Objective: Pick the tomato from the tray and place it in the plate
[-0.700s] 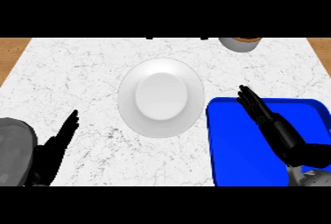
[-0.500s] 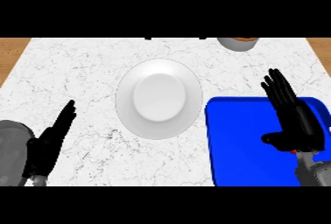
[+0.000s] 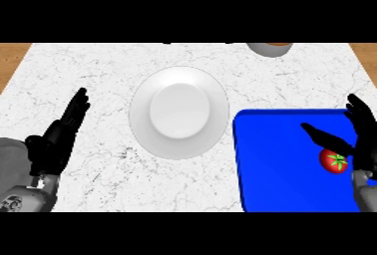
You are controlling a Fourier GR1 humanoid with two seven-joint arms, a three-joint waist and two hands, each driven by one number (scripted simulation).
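A red tomato (image 3: 334, 162) with a green stem lies on the blue tray (image 3: 283, 164) at the lower right. My right hand (image 3: 361, 134) is over the tray's right side, open; its thumb reaches left just above the tomato and its fingers point up along the view's right edge. The white plate (image 3: 179, 112) sits at the counter's middle, left of the tray and holding nothing. My left hand (image 3: 59, 137) rests open at the lower left, fingers pointing up, well away from the plate.
A grey bowl-like object (image 3: 269, 48) with a brown inside sits at the counter's far edge, upper right. The white marble counter (image 3: 88, 74) ends in wood at both upper corners.
My right hand has moved right across the tray, from its left part to its right edge, uncovering the tomato. The left hand has moved forward, up the view.
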